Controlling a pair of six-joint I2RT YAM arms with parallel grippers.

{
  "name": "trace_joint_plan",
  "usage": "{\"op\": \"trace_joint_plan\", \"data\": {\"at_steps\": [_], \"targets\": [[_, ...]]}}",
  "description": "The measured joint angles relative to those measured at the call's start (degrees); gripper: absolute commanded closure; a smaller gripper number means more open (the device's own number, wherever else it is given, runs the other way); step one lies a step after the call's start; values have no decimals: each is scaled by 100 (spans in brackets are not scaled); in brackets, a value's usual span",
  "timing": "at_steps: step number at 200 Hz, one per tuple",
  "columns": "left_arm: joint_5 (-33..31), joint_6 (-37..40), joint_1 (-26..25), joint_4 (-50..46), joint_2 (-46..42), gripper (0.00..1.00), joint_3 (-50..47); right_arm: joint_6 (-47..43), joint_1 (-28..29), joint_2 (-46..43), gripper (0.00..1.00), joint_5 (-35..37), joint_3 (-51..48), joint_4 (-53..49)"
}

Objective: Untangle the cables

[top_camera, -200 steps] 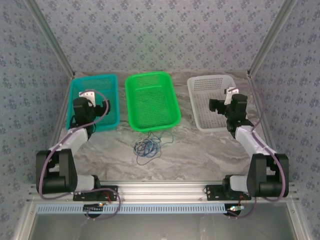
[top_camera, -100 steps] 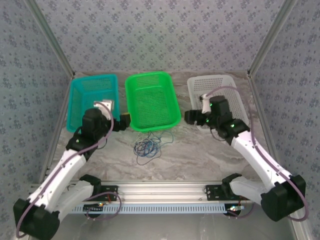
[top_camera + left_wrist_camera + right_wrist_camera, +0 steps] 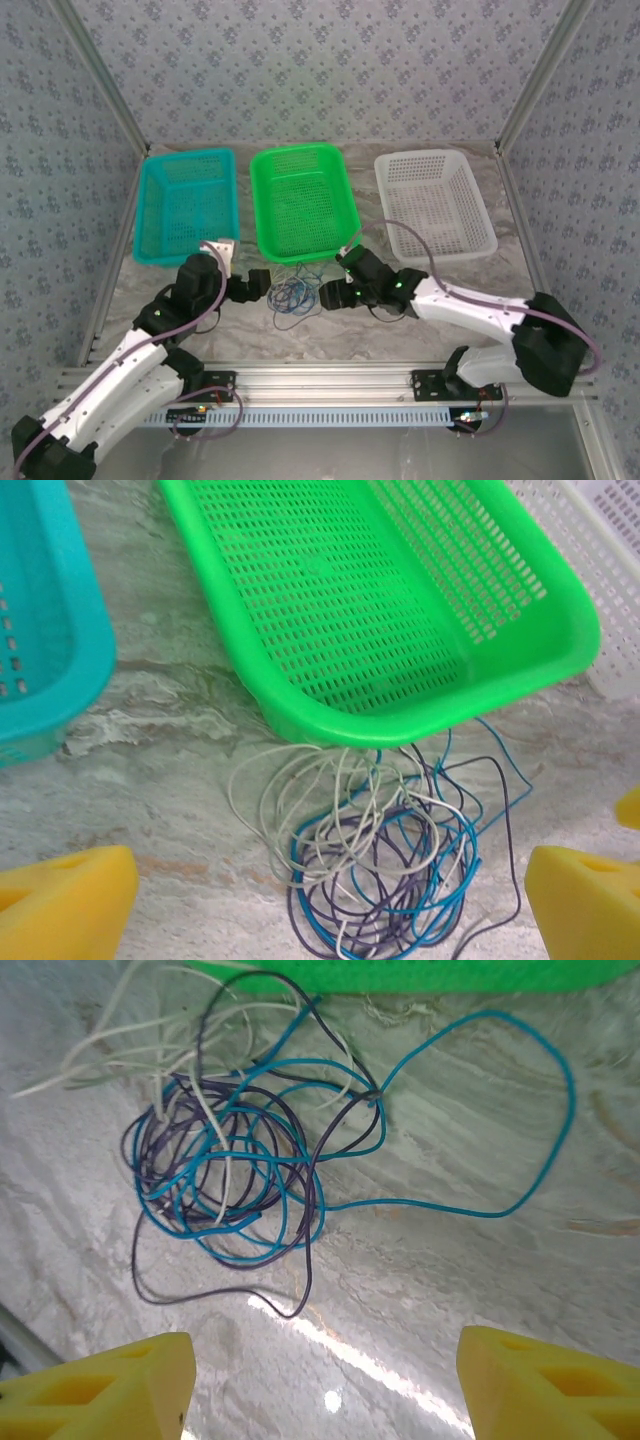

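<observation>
Top view, cables: the cables lie in one small knot on the table, at 6 o'clock of the green basket, close to its near wall. From here only blue reads clearly.
Top view, other baskets: the teal basket is at 9 o'clock of the green one and the white basket at 3 o'clock, both well apart from the knot.
Top view, tools: the left gripper is just beside the knot at 9 o'clock and the right gripper at 3 o'clock. How wide either stands is hard to make out from above.
Left wrist, tool: the left fingertips sit at the 7 and 5 o'clock corners, spread wide and holding nothing.
Left wrist, cables: three colours separate. The whitish wire loops at 10 o'clock up to the basket wall, and the blue wire and dark wire coil together. The knot's lower part is cut off.
Left wrist, unclear: a yellow scrap at the 3 o'clock edge is too cropped to identify.
Right wrist, tool: the right fingertips are apart at the bottom corners, with nothing between them.
Right wrist, cables: the knot is at 10 o'clock, and the blue wire throws one wide loop out to 3 o'clock. The whitish ends run off at 11 o'clock.
</observation>
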Motion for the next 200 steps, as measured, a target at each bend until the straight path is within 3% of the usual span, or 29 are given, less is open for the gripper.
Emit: {"op": "trace_joint_plan", "data": {"at_steps": [65,118,150,169,200], "targets": [[-136,-96,-251,-20,-31,1,-31,337,380,1285,45,256,566,284],[-240,-96,-251,-46,-177,0,-66,614,413,1744,74,369,688,323],[-289,-96,-251,-42,-323,1,-116,651,452,1786,87,485,704,273],[-323,-94,-251,-42,-352,0,-138,629,496,1727,100,595,704,258],[-369,-90,-251,-39,-352,0,-138,623,612,1272,100,743,699,203]]}}
